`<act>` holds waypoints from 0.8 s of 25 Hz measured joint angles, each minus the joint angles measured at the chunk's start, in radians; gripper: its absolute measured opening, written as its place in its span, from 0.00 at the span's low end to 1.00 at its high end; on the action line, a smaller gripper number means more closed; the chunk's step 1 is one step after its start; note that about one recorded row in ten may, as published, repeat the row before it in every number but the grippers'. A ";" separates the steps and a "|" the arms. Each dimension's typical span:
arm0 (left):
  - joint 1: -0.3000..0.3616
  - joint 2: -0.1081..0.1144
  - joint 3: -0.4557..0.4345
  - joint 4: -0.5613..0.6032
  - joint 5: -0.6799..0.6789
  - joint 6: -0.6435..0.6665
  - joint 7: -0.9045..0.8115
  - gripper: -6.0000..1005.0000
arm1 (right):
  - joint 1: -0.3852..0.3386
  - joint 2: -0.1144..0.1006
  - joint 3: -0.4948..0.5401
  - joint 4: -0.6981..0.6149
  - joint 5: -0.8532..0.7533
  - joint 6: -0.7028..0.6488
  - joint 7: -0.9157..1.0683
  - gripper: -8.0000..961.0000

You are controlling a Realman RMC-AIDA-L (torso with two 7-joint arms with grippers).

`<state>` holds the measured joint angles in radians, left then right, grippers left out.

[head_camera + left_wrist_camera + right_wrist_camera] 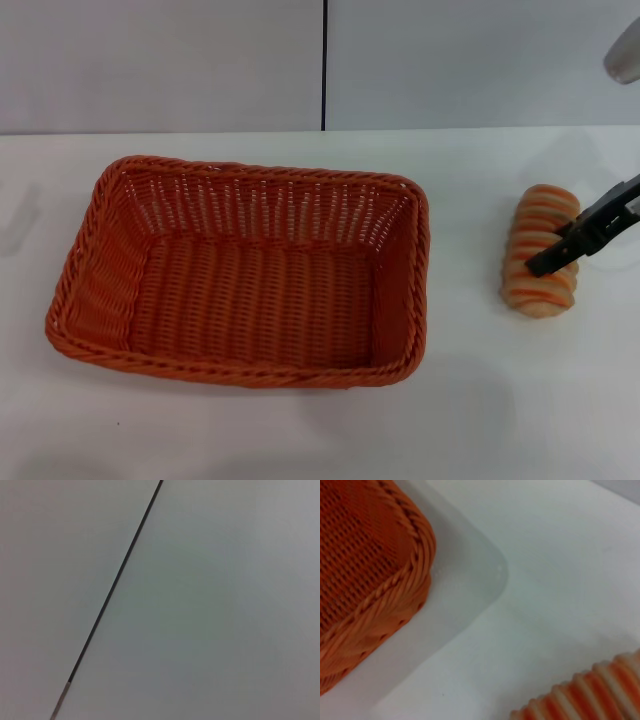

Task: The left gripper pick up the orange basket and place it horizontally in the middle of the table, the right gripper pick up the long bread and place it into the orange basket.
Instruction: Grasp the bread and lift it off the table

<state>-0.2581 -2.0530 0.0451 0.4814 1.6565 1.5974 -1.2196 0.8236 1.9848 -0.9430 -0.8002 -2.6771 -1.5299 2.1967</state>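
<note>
On the table (300,430), head view: one orange basket (245,270) lies lengthwise across the middle, empty. Basket placement judged done. One long bread (540,250) sits well right of the basket, flat on the table. The right gripper (562,250) reaches in from the right edge, dark finger tip over the loaf's middle; whether it touches or how wide the fingers stand, cannot tell. Left gripper not in view here.

Left wrist view: only pale panels with a dark seam between them. No fingers, no task things. Left arm judged parked away from the work.

Right wrist view: one basket corner (365,580) and part of one long side of the ridged loaf (590,695), apart, bare table between. No fingers shown.

Remaining: grasp loaf, carry it left, set it in the basket.
</note>
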 joint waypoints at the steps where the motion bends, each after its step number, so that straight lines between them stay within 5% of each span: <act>1: -0.001 0.000 0.000 -0.003 0.000 -0.001 0.000 0.63 | 0.000 0.000 0.000 0.000 0.000 0.000 0.000 0.76; 15: -0.009 0.001 0.001 -0.003 -0.001 -0.009 -0.002 0.63 | 0.009 0.000 -0.008 0.022 -0.012 0.032 0.000 0.76; 20: -0.010 0.001 0.001 -0.003 -0.001 -0.010 -0.004 0.63 | 0.005 0.000 -0.008 0.022 -0.012 0.033 -0.002 0.67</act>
<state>-0.2684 -2.0525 0.0459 0.4786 1.6552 1.5873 -1.2232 0.8287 1.9849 -0.9510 -0.7778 -2.6889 -1.4971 2.1946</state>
